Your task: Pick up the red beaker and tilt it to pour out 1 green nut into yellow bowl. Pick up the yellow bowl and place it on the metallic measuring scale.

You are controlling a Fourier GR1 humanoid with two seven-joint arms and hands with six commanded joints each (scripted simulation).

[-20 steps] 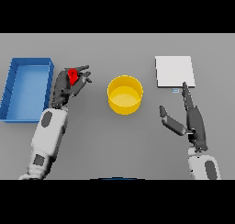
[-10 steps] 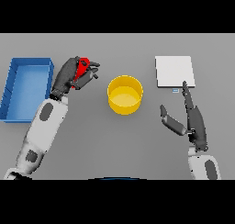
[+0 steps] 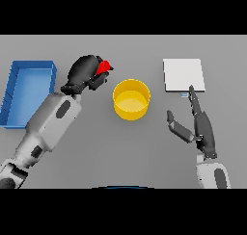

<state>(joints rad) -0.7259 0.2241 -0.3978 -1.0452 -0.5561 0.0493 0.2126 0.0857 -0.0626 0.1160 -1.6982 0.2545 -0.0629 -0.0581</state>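
My left hand (image 3: 85,73) is curled round the red beaker (image 3: 103,67), holding it up just left of the yellow bowl (image 3: 131,100). Only a small part of the beaker shows past the fingers, tipped toward the bowl. The bowl stands at the table's middle and I see no nut in it. The metallic scale (image 3: 183,75) is a pale square plate at the right rear. My right hand (image 3: 200,124) rests open in front of the scale, right of the bowl, its fingers straight and pointing toward the plate.
A blue tray (image 3: 30,92) lies at the table's left side, beside my left forearm.
My left hand has carried the red beaker up and to the right, from the blue tray's edge toward the yellow bowl. The right hand has stayed still.
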